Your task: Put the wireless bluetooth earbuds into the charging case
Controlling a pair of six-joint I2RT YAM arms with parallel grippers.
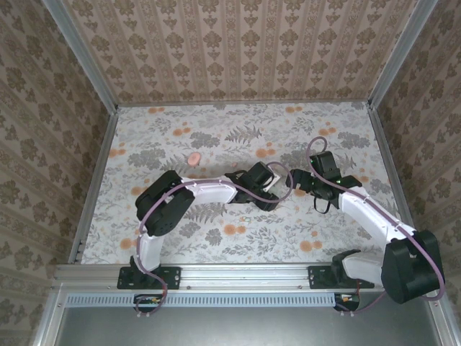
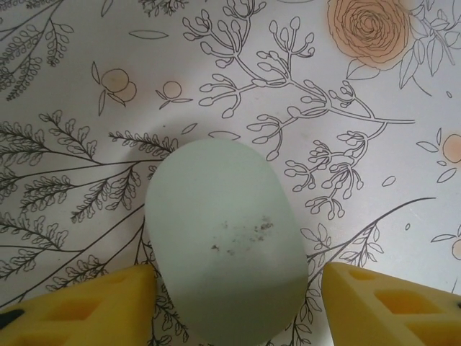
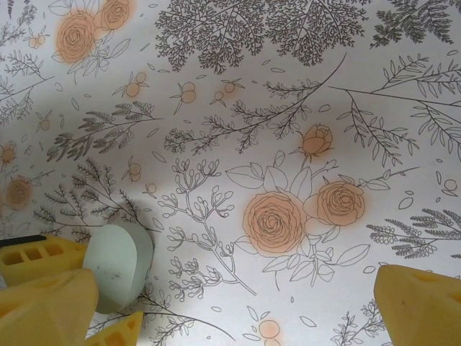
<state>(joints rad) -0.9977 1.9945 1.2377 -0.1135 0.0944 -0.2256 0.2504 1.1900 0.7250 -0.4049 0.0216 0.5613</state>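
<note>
The task looks to be at an early stage. The pale green charging case (image 2: 223, 238) is a smooth closed-looking oval near the middle of the floral bench (image 1: 346, 137), and it lies between the fingers of the left end effector (image 2: 238, 268). One yellow finger (image 2: 86, 303) appears to touch the shell and the other (image 2: 389, 303) sits a sliver off it, so I cannot tell whether the case is clamped or only straddled. I also cannot tell whether it rests on the bench or is held just above it.

The right end effector (image 3: 238, 288) is spread wide and holds nothing. It hovers over bare pattern just beside the case (image 3: 119, 267), which its camera sees at the lower left.

By my judgement everything remains to be done: opening the lid, picking up each earbud and seating it. What the shell already contains is hidden.

The count is one green case and two end effectors. There is also one small pink oval (image 1: 194, 158) lying well apart, up and to the left of the arms — too small from above to say whether it is a second case. The earbuds are too tiny to pick out among the printed flowers.
</note>
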